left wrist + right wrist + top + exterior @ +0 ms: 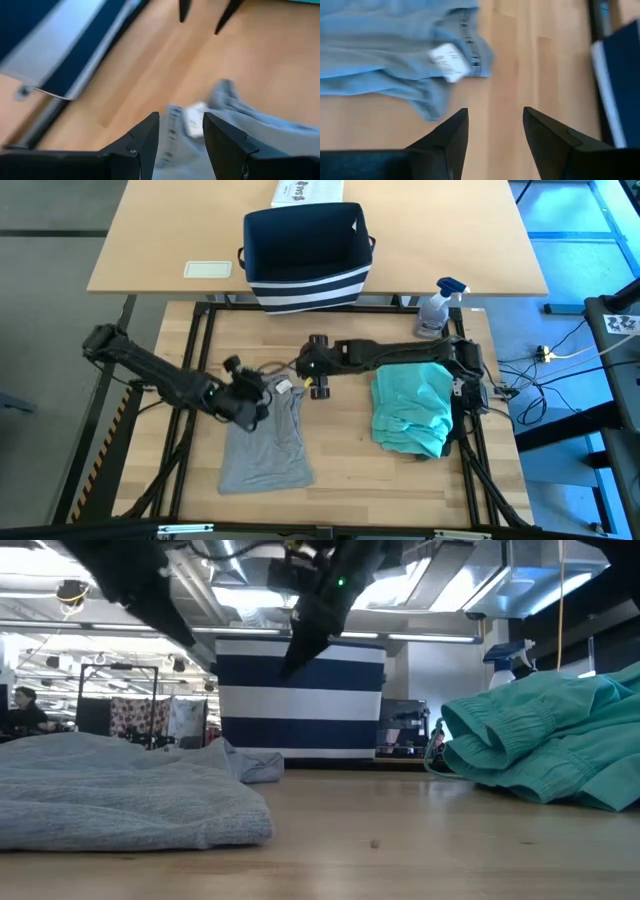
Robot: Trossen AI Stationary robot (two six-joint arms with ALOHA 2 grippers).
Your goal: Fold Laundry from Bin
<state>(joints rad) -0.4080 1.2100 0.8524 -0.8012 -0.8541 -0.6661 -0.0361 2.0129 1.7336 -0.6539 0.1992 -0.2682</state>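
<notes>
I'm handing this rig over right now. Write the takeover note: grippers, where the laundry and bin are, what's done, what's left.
Left gripper: open, empty, over the collar end of the soft grey cloth T-shirt.
Right gripper: open, empty, above bare wood beside that collar.
Grey T-shirt: lies on the wooden work table, partly folded, its white label showing.
Teal cloth garment: loosely folded heap on the table's right side.
Rectangular navy-blue fabric bin with white stripes: upright on the far table; no laundry visible inside.
Done: both garments out of the bin.
Left: finish folding the grey T-shirt; tidy the teal one.
</notes>
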